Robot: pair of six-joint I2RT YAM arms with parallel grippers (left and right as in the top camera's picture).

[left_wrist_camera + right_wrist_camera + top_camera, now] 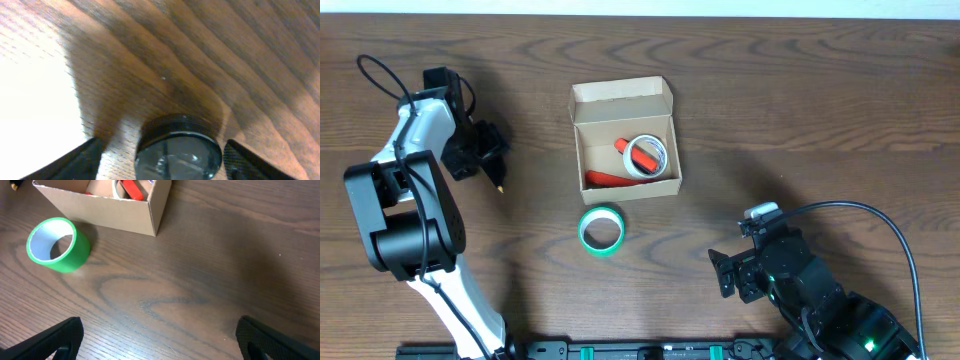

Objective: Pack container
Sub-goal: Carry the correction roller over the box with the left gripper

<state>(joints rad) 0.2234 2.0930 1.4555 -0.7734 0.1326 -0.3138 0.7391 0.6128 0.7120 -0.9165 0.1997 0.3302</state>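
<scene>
left claw (485, 150), right claw (161, 332): spread wide, empty | green tape (601, 230) outside box (620, 100), on bench (800, 90) | risk: clipping box wall, knocking tape away

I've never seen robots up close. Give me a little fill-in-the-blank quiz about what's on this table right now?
The tape roll lying on the table outside the container is coloured ____. The container's flap lid stands ____. The right gripper is open and holds ____.
Missing words: green; open; nothing.
</scene>
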